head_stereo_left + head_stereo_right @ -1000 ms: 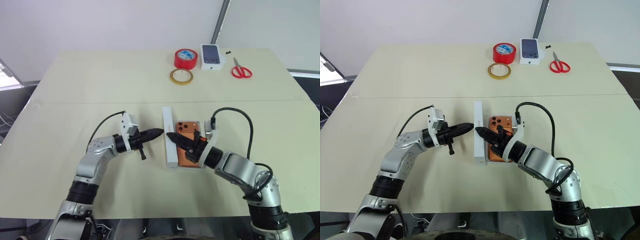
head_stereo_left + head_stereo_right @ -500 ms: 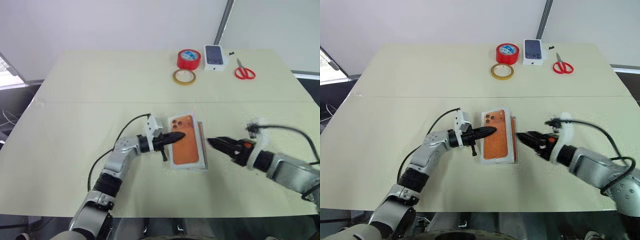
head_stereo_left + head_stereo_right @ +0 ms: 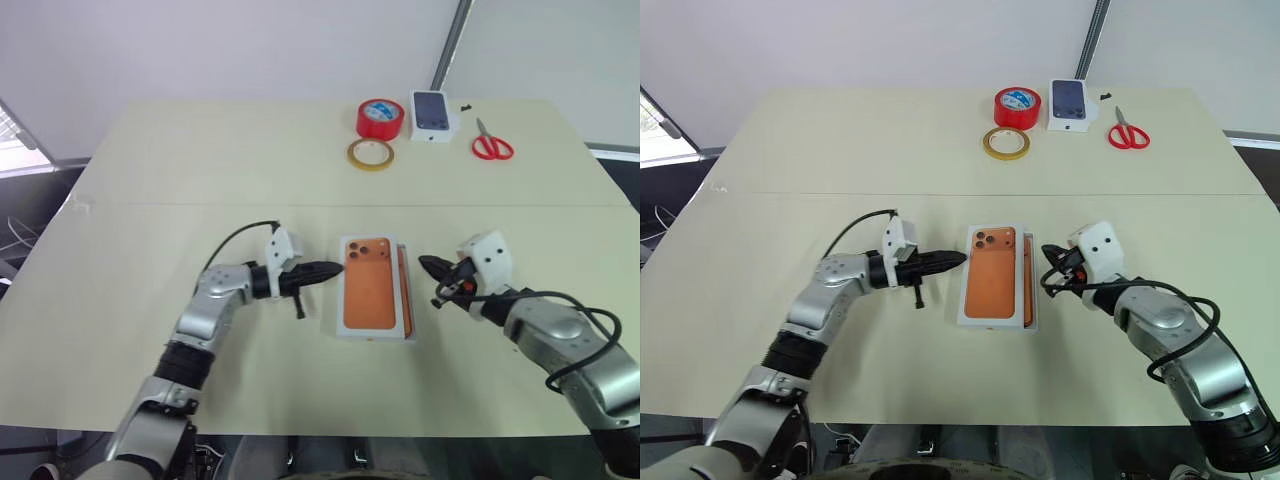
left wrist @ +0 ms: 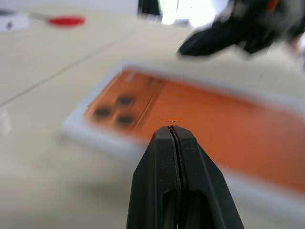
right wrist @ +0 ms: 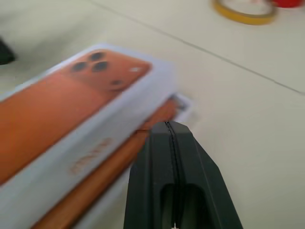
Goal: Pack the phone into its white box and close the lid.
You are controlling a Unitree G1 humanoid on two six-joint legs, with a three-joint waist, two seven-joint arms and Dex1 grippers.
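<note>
At the table's (image 3: 150,180) far edge we see red tape (image 3: 378,117), a yellow tape ring (image 3: 370,154), a small carton (image 3: 432,110) and scissors (image 3: 491,145) (the first three close together). The lid (image 3: 368,286) now lies printed-face up, askew over the white box (image 3: 407,300), an orange strip uncovered. A second ago it stood on edge. Left gripper (image 3: 335,268) and right gripper (image 3: 428,266), jaws together, flank it.

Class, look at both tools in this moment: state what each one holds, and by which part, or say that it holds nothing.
Nothing is held. The left tool is shut and empty beside the lid; the right tool is shut and empty on its other side.
</note>
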